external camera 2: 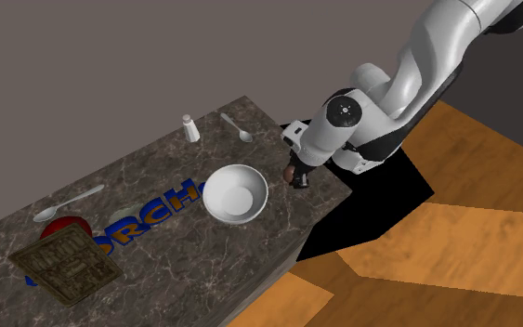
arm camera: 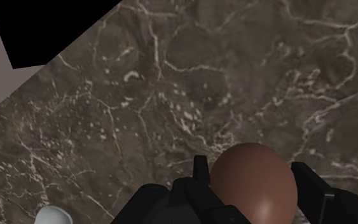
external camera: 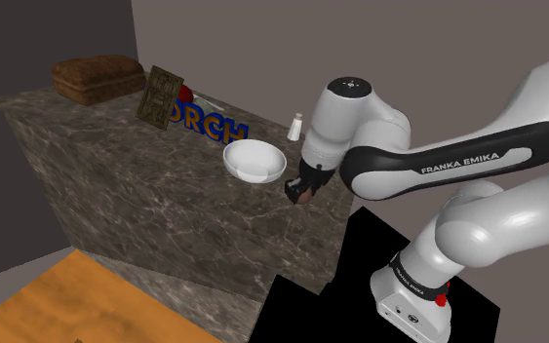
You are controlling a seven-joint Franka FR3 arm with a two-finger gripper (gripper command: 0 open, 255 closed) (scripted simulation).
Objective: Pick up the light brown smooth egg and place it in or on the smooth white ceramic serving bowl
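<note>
A smooth brown egg [arm camera: 254,181] sits clasped between my two black fingers, lifted a little above the dark marble counter [arm camera: 171,95]. In the shoulder view my gripper [external camera: 303,193] hangs just right of the white bowl [external camera: 254,161], shut on the egg [external camera: 305,194]. The second exterior view has the gripper [external camera 2: 294,176] with the egg [external camera 2: 290,173] near the counter's edge, to the right of the empty bowl [external camera 2: 235,193]. A bit of a spoon shows beside the gripper in the wrist view.
A white salt shaker [external camera: 295,127] and a spoon [external camera 2: 236,126] stand behind the bowl. Further along are blue letters [external camera: 209,123], a red object [external camera 2: 63,226], an ornate brown plaque [external camera: 161,95], a second spoon [external camera 2: 68,202] and a bread loaf [external camera: 97,78]. The counter edge [external camera 2: 329,200] is close to the gripper.
</note>
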